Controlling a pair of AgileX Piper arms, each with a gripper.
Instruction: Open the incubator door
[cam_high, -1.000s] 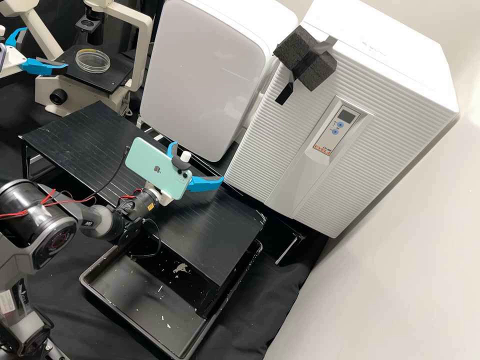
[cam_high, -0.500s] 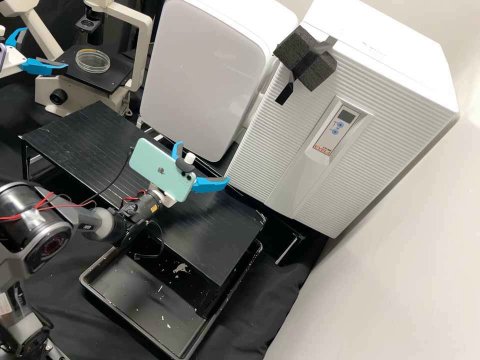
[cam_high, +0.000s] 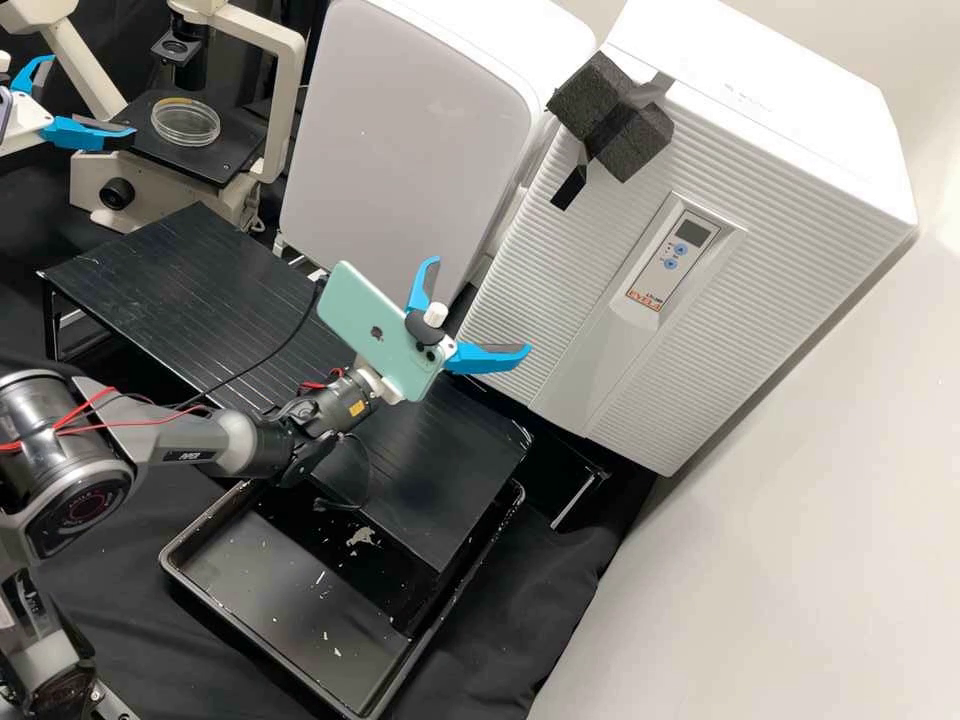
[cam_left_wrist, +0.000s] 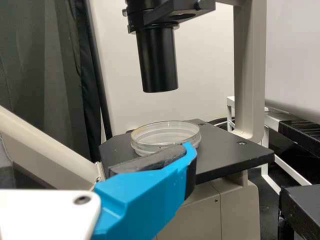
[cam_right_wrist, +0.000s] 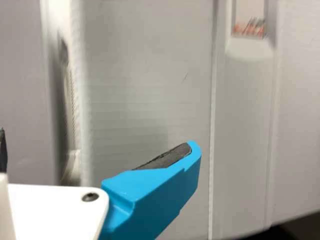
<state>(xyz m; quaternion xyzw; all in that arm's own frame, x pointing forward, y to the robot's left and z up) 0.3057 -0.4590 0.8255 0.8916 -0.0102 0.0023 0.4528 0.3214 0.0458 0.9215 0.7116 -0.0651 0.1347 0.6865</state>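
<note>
Plainly, your right gripper (cam_high: 480, 304) has its fingers released before the incubator door (cam_high: 700, 350), at the worktop's (cam_high: 520, 590) far right corner; your left gripper (cam_high: 92, 98), partly cut off, has its fingers apart beside the microscope (cam_high: 290, 100)

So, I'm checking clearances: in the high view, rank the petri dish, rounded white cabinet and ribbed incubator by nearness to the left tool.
From the left tool:
1. Petri dish, on the microscope stage.
2. Rounded white cabinet, in the middle.
3. Ribbed incubator, at the view's right.
</note>
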